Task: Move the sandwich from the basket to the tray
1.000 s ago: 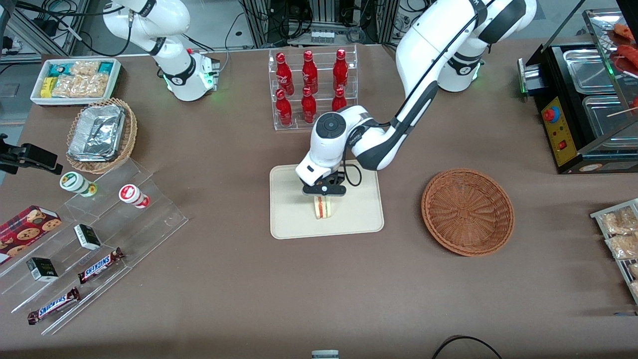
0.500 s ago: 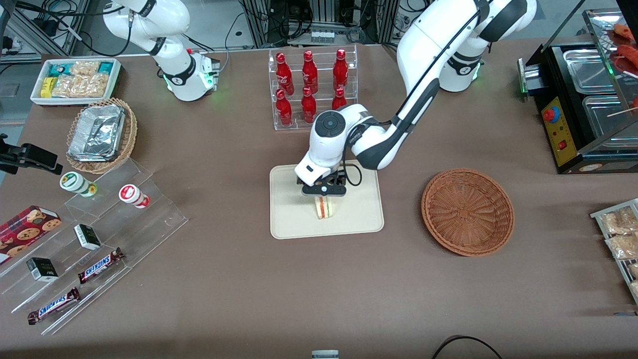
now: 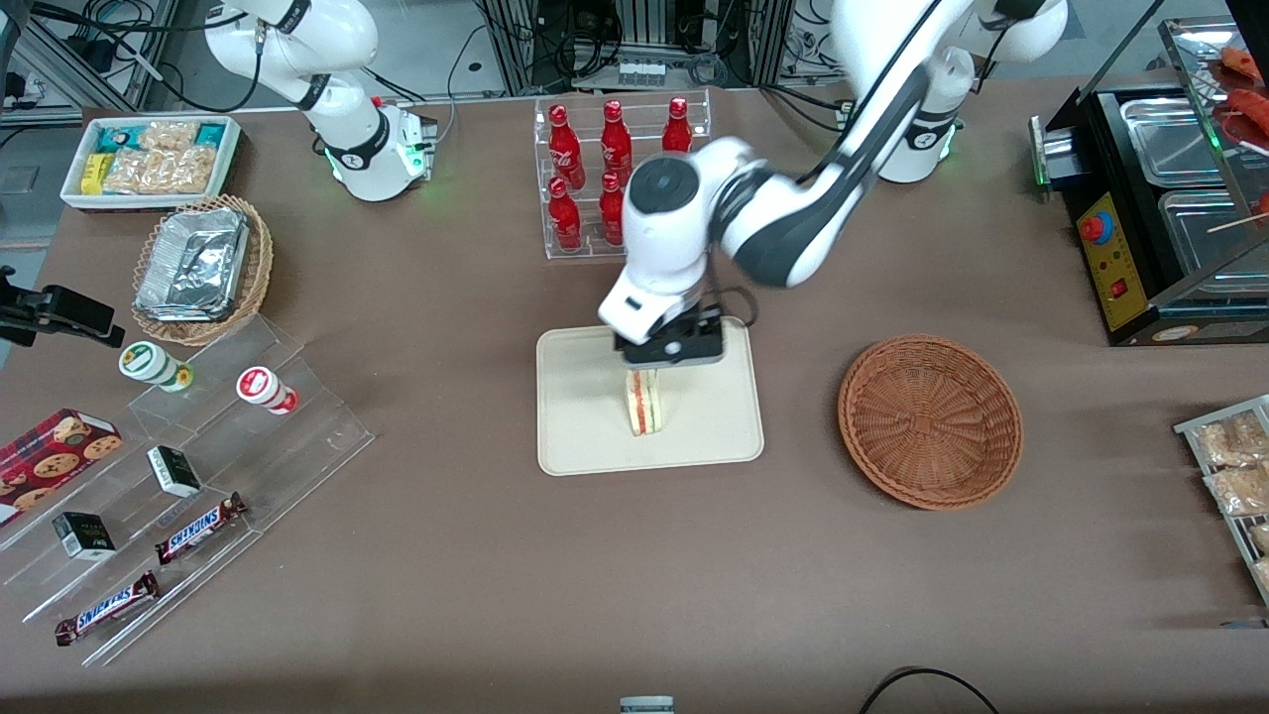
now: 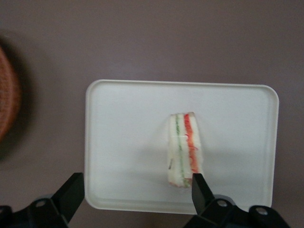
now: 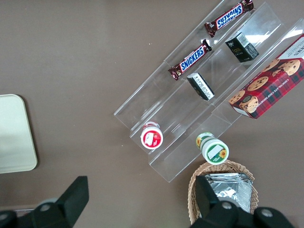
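The sandwich (image 3: 644,402) stands on its edge on the cream tray (image 3: 585,436), white bread with red and green filling showing. It also shows in the left wrist view (image 4: 184,149) on the tray (image 4: 123,142). My left gripper (image 3: 666,349) is open and empty, raised above the sandwich's end farther from the front camera; its fingers (image 4: 202,190) are spread wide, clear of the bread. The reddish-brown basket (image 3: 930,420) sits empty beside the tray, toward the working arm's end of the table; its blurred rim shows in the wrist view (image 4: 7,95).
A clear rack of red bottles (image 3: 620,169) stands close to the tray, farther from the front camera, just by the arm's wrist. Clear tiered shelves with snack bars and cups (image 3: 188,466) and a tan basket with foil container (image 3: 198,268) lie toward the parked arm's end.
The gripper has opened, let go of the sandwich, and risen away from it. The sandwich stays standing on the tray.
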